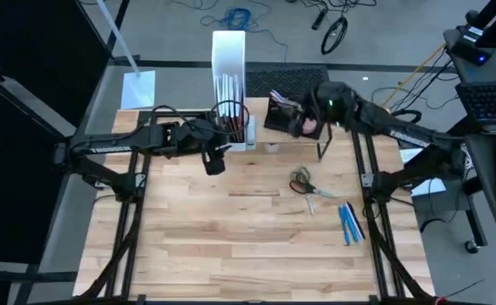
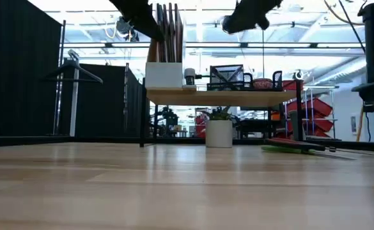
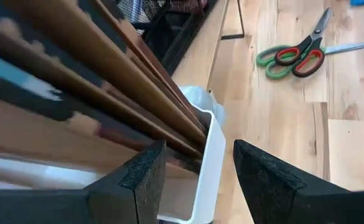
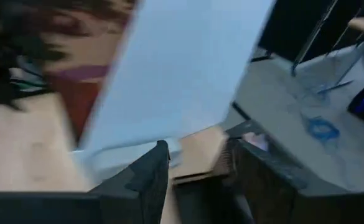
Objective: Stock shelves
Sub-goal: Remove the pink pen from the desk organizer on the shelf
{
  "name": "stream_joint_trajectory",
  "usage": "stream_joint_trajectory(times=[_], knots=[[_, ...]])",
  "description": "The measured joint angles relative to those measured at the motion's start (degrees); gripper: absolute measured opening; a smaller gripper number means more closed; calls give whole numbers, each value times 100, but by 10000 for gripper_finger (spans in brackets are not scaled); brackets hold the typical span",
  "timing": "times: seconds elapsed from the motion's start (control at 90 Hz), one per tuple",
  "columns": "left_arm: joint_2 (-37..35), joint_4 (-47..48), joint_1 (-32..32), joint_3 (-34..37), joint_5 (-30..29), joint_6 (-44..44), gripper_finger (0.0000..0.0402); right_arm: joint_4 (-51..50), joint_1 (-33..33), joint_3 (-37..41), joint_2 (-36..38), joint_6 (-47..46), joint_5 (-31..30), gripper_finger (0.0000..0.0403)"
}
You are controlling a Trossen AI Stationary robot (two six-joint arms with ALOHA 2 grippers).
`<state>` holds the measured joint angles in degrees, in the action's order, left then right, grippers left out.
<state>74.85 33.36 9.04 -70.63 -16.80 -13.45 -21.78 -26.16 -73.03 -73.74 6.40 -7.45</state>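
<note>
The shelves (image 2: 218, 97) stand at the table's far side, a light-wood top (image 1: 281, 140) on thin black legs. On the top rest a tall white file box (image 1: 229, 80) with thin books upright in it and a black organizer tray (image 1: 281, 114). My left gripper (image 1: 215, 161) hovers open just near of the file box (image 3: 210, 162), whose corner shows between its fingers. My right gripper (image 1: 304, 125) hangs open above the organizer tray, facing the file box (image 4: 182, 68). The right wrist view is blurred, and I see nothing clearly held between its fingers.
Green-and-red scissors (image 1: 303, 182) lie right of the table's middle, also in the left wrist view as scissors (image 3: 294, 56). Blue pens (image 1: 349, 222) lie nearer the right edge. The near half of the table is bare wood (image 1: 231, 246).
</note>
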Motion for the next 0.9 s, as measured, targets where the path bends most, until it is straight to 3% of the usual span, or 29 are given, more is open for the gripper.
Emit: stream_joint_trajectory(times=[0.222,0.467,0.9], knots=[[-376,80,104,0,-1,-130,176,-69,-719,-780,-1089,637,324,156],[-679,101,280,-1,-4,-82,176,-943,-952,-1974,-2165,934,331,156],[-690,343,289,-2,-6,-313,176,-1786,-1096,-2130,-2189,1169,311,155]])
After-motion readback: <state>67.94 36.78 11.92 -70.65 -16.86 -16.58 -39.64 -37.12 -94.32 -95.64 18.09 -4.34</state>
